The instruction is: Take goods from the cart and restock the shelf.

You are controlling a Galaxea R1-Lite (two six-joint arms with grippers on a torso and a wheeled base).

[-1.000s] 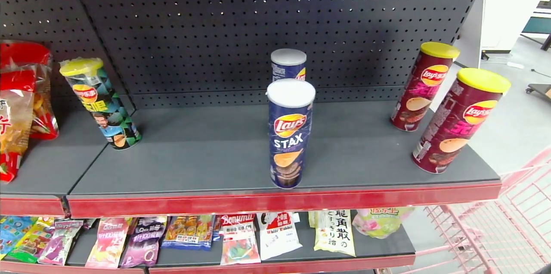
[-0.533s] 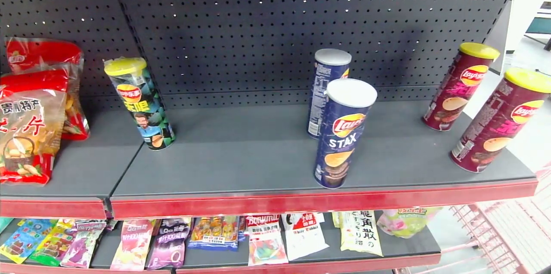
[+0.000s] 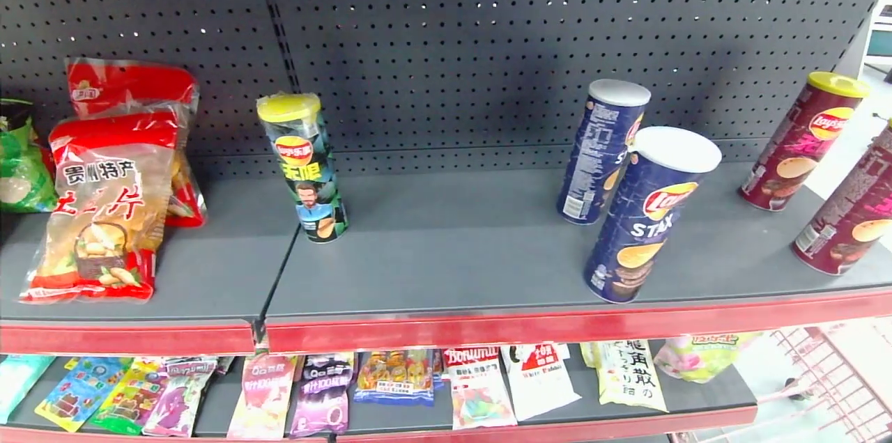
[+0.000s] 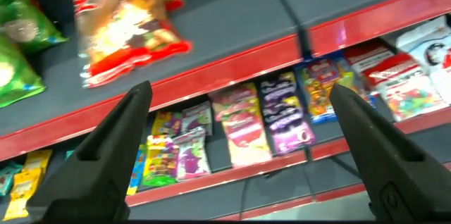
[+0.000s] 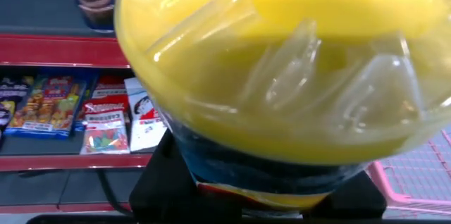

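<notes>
My right jaws appear clamped on the yellow-lidded can, held in front of the shelf. Left jaws stand apart, empty. Recommended: set it upright just right of the teal can, well back from the near edge.

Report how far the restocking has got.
Done: five cans stand on the shelf: a teal can, two blue cans, two maroon cans. In hand: the right hand grips a yellow-lidded can; the left hand is open and empty. Left: setting that can on the shelf, likely by the teal one, then any further goods from the cart.
</notes>
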